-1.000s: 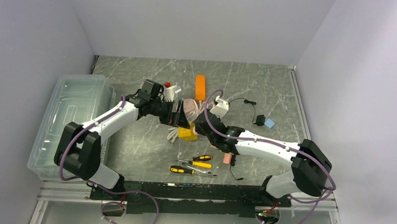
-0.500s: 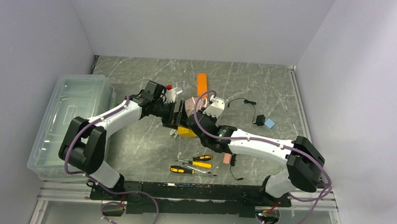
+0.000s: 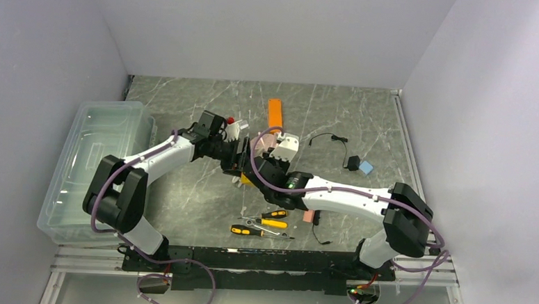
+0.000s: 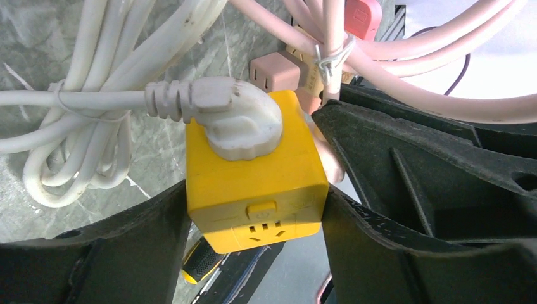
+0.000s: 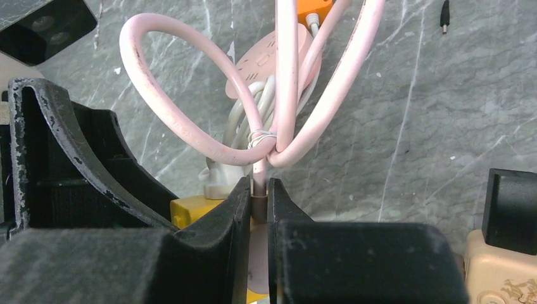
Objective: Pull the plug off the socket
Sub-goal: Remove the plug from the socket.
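A yellow cube socket (image 4: 253, 183) is clamped on both sides by the black fingers of my left gripper (image 4: 256, 193). A white plug (image 4: 237, 120) with a ribbed white cord sits pushed into its top face. In the right wrist view my right gripper (image 5: 259, 197) is shut on the neck of a pink plug (image 5: 259, 209) at the cube's side. That plug's pink cable (image 5: 190, 130) loops upward, tied with wire. From above, both grippers meet at the cube (image 3: 246, 179), which is mostly hidden under them.
A coiled white cord (image 4: 95, 126) and a pink power strip (image 5: 278, 57) lie beside the cube. Yellow-black screwdrivers (image 3: 266, 220) lie in front. An orange block (image 3: 275, 114), a black adapter (image 3: 352, 162) and a clear bin (image 3: 99, 164) at the left surround the spot.
My left gripper's jaws have closed from wide open onto the yellow cube. The right gripper has turned a little with the pink plug still pinched, and both grippers are still together.
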Available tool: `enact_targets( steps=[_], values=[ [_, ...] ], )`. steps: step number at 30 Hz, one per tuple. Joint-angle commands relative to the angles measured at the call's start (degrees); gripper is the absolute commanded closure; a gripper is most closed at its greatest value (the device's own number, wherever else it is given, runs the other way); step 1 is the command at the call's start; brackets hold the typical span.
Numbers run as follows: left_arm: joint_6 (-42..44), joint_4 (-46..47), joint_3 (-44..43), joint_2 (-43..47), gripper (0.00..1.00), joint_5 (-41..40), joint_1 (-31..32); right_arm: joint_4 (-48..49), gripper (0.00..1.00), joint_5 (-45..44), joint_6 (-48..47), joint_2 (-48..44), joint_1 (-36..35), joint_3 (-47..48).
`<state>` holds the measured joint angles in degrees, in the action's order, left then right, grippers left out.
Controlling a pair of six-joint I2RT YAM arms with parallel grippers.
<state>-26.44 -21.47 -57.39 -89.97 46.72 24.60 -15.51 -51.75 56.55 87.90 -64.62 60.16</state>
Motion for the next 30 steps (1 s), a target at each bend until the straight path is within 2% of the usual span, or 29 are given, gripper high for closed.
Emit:
enact_targets(
  steps=[1,12,17,22,25,30],
  values=[
    [-0.6,2.2,0.2,-1.0,0.3,1.8,0.3,3.2,1.0,-7.1,0.4,-0.7,-0.6,4.5],
    [-0.6,2.5,0.0,-2.7,0.81,3.4,0.3,12.0,1.0,-1.5,-4.3,-2.5,-0.5,-0.5],
    [0.2,2.6,-0.1,-2.6,1.0,4.0,0.3,15.0,1.0,7.2,-6.5,-4.5,1.9,-3.9],
    [2.0,1.5,-0.6,-2.1,1.0,2.8,0.3,22.5,1.0,15.8,-9.8,-9.4,5.5,-10.6],
    [2.5,1.1,-0.8,-2.2,1.0,2.2,0.3,22.8,1.0,22.5,-8.5,-10.8,9.3,-12.2],
    [2.7,0.7,-1.0,-2.6,1.0,2.0,0.3,22.2,1.0,23.4,-10.1,-11.1,10.4,-11.6]
  ],
)
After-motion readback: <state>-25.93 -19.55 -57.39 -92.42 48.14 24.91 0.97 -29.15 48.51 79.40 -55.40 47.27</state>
